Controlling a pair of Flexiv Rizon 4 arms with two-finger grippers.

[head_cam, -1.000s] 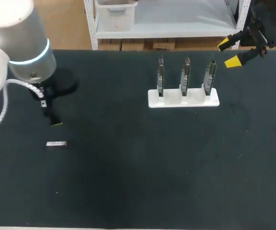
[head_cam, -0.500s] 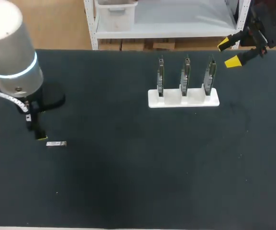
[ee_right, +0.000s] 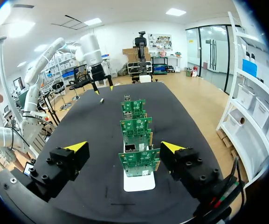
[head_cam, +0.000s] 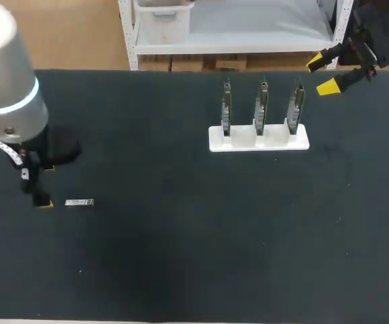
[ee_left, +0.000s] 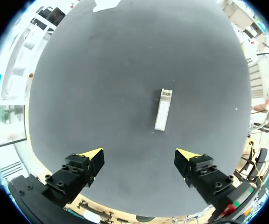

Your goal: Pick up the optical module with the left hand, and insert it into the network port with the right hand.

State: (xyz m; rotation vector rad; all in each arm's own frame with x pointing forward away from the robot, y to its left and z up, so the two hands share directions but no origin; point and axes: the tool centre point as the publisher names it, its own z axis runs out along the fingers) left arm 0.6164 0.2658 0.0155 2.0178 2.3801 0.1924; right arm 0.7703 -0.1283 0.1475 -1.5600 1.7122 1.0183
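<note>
Two tools, both with fingers apart and empty. At the desk's [head_cam: 181, 256] left, the left tool [ee_left: 141, 156] hangs low; the module [ee_left: 162, 109] lies flat just ahead of it, untouched — so the pick-up is the step in hand. Next it should ease forward, straddle the module's long sides and close. The board stand [head_cam: 258, 138] is ahead of the right tool [head_cam: 322, 74].
</note>
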